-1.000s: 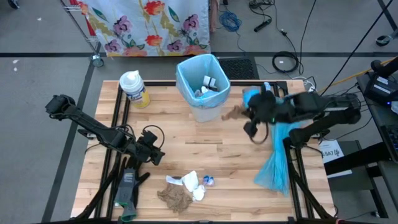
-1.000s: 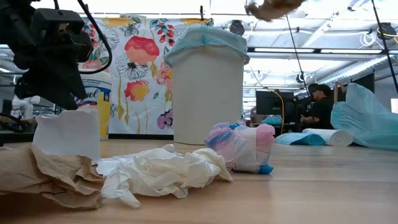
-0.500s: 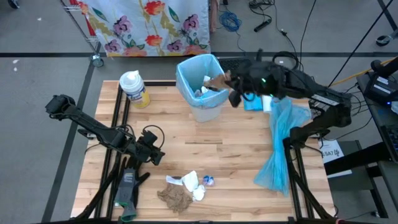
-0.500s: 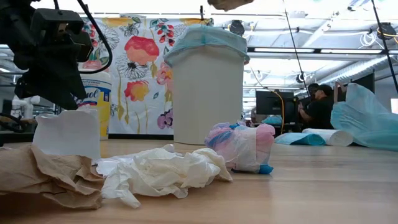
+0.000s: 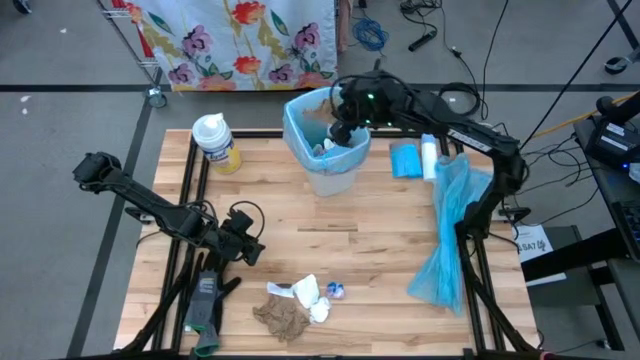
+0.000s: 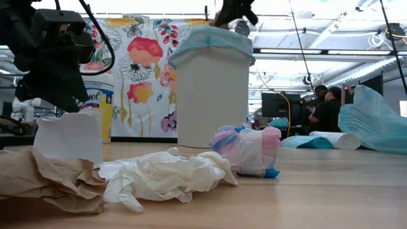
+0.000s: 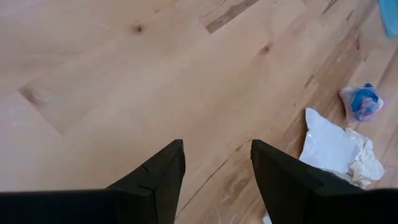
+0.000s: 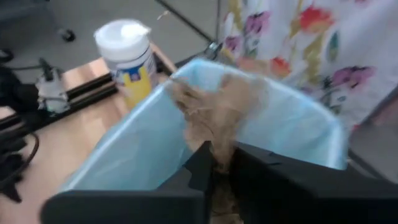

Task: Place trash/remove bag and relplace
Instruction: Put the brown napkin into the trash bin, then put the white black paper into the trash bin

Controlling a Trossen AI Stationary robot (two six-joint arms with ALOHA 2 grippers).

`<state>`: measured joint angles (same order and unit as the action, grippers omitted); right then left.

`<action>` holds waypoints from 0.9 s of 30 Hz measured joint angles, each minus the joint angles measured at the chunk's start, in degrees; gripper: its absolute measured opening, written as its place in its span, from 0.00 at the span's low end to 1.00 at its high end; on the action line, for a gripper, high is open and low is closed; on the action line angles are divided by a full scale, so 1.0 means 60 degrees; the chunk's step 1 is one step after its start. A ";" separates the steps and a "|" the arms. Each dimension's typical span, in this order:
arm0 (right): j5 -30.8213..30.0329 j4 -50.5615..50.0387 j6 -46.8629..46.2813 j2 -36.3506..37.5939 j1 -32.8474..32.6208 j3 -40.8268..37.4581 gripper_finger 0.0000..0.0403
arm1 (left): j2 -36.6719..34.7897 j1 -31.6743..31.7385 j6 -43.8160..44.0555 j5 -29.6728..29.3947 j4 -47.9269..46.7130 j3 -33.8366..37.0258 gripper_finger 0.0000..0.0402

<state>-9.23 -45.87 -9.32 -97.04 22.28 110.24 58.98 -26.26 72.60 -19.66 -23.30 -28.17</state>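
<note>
your right gripper (image 8: 221, 163) hung over the open mouth of the bin (image 5: 326, 141) at the far middle of the table (image 5: 370, 260). its fingers were nearly together and a crumpled brown paper towel (image 8: 214, 112) sat pinched between them, sticking out past the tips above the blue liner (image 8: 137, 149). in the high view a few pale scraps already lay inside the bin.

your left gripper (image 7: 214, 171) waited low over bare wood at the near left of the table, fingers apart and nothing between them.

the rest of the trash lay in a small cluster at the near edge of the table: a brown paper wad (image 5: 282, 319), a white tissue wad (image 5: 308, 293) touching it, and a little bluish wrapper (image 5: 336, 290) just beside the tissue. in the low view the same three sat up front, brown paper (image 6: 44, 180), white tissue (image 6: 162, 175) and the wrapper (image 6: 248, 150).

a wipes canister (image 5: 216, 142) stood left of the bin. a folded blue bag (image 5: 405, 160) and a white roll (image 5: 429, 157) lay right of the bin, and a loose blue bag (image 5: 447, 235) hung down along the right edge of the table.

a flowered cloth (image 5: 238, 40) hung beyond the table, and a person (image 6: 327, 108) sat far back in the room.
</note>
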 joint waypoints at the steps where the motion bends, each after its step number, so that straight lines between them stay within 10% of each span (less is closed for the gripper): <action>1: 0.0298 0.0012 -0.0006 -0.0112 0.0074 0.0000 0.13 | 0.0000 0.0000 0.0000 0.0000 0.0009 -0.0003 0.46; 13: 0.0819 -0.0037 0.0223 0.0284 0.0234 0.0007 0.45 | 0.0000 0.0001 0.0018 -0.0007 0.0013 -0.0002 0.46; 27: -0.0228 -0.3695 -0.0831 0.2150 -0.1320 0.0015 0.40 | 0.0000 0.0000 0.0083 -0.0011 0.0100 -0.0003 0.46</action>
<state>-10.59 -68.03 -14.31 -84.14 14.36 110.32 58.98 -26.26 73.10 -19.73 -22.70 -28.18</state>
